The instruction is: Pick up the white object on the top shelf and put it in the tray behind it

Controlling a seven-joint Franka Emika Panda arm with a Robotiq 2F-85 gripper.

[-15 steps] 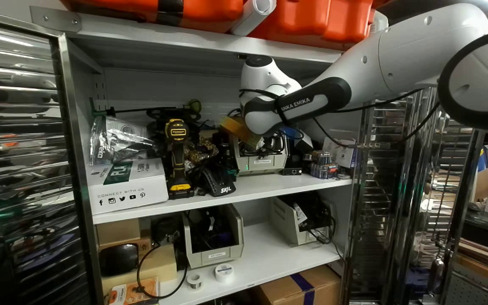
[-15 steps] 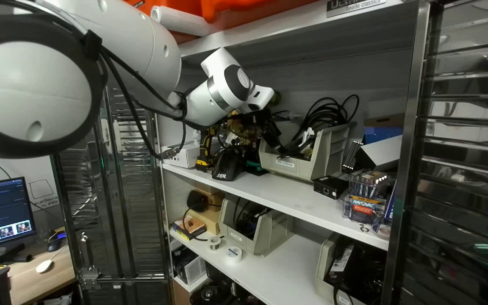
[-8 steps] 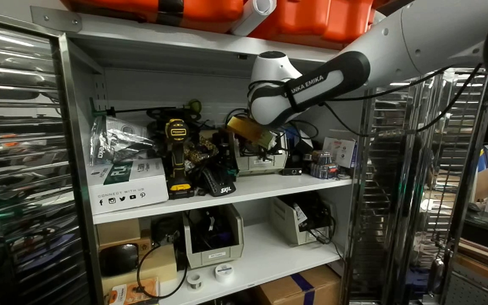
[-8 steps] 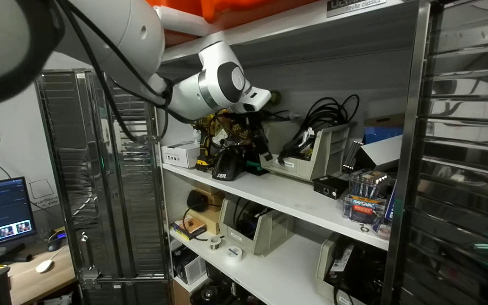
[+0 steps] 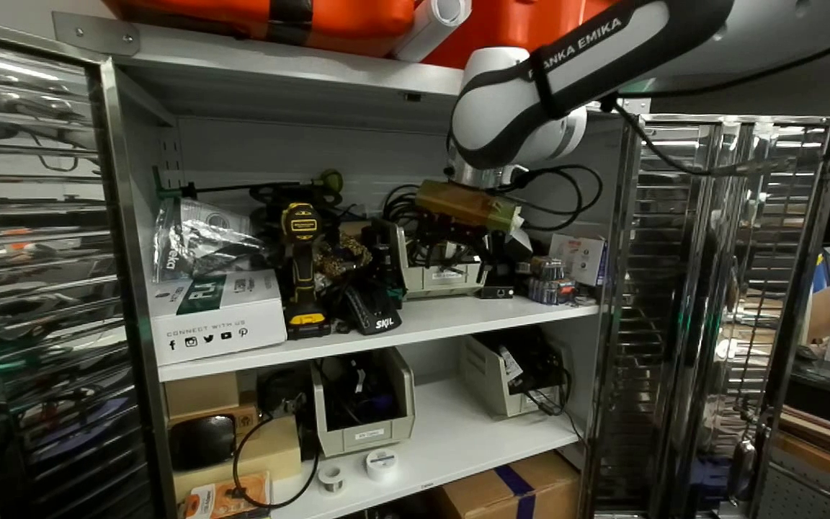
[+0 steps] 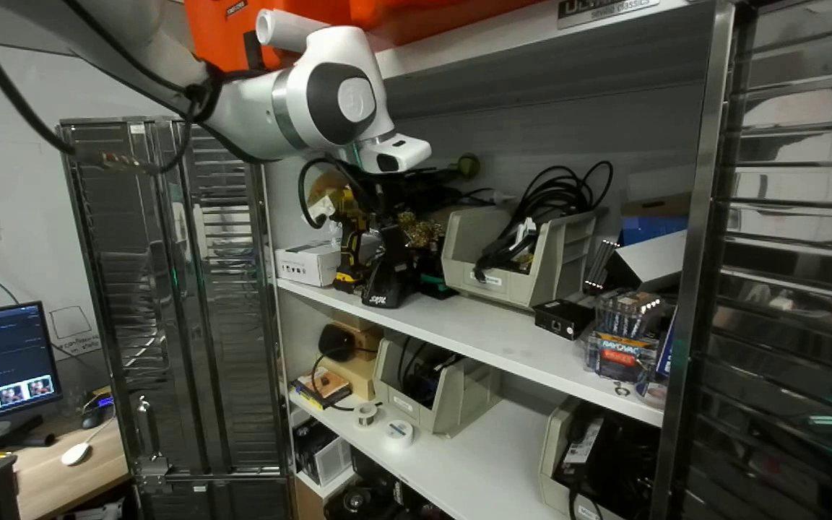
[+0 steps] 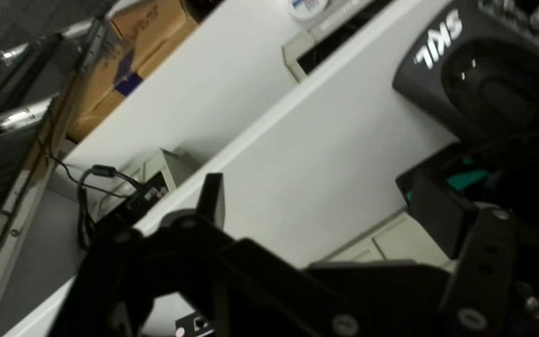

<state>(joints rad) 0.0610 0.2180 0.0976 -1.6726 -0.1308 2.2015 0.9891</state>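
The top shelf is a long white board; its bare part also shows in the wrist view. A grey bin, likely the tray, stands on it, and its front shows in the wrist view. A small white item lies among black cables in the bin. I cannot tell whether it is the task's white object; no separate white object stands in front of the bin. My gripper is open, fingers apart with nothing between them. In an exterior view the gripper is out in front of the shelf.
A SKIL charger, a yellow drill and a white box stand left of the bin. A black network box and battery packs stand on its other side. The cabinet ceiling is above. Metal doors flank the shelves.
The arm has drawn back, out from the shelf. The gripper has moved from the bin's front edge to a place apart from it. The bin and the shelf items look unmoved.
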